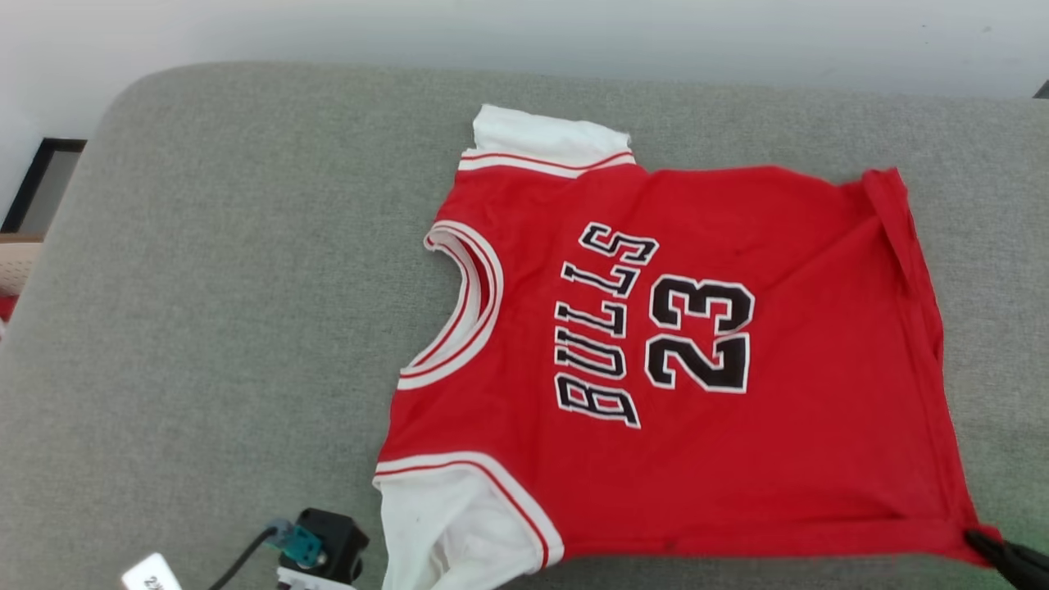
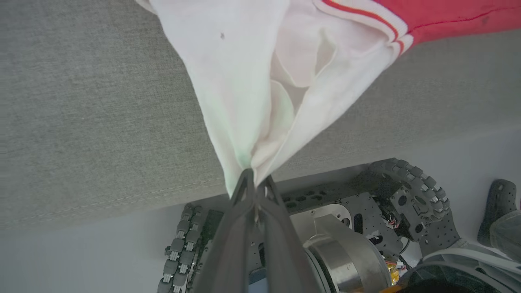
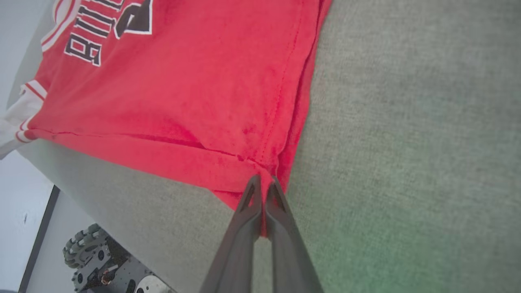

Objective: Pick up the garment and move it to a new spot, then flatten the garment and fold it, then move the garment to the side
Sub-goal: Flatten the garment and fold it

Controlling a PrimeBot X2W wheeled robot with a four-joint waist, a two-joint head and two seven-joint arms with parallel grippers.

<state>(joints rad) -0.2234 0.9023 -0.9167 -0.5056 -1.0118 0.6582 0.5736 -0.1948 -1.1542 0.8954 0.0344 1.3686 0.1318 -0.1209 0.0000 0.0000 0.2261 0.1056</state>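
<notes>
The garment [image 1: 737, 459], a red jersey with white sleeves and black "BULLS 23" lettering, lies spread on the grey cushion [image 1: 205, 287], neck opening toward the left. My left gripper [image 2: 255, 179] is shut on the near white sleeve [image 2: 244, 81], which bunches into the fingertips near the cushion's front edge. My right gripper [image 3: 262, 183] is shut on the jersey's near red hem corner [image 3: 244, 179]. In the head view the right gripper's dark fingers [image 1: 1012, 557] pinch that corner at the lower right, and part of the left wrist [image 1: 324, 545] sits at the bottom beside the sleeve.
The grey cushion's front edge [image 2: 122, 199] runs just below both grips, with my wheeled base [image 2: 407, 211] under it. A pale wall [image 1: 524, 33] stands behind the cushion. A beige perforated basket [image 1: 12, 266] peeks in at the far left.
</notes>
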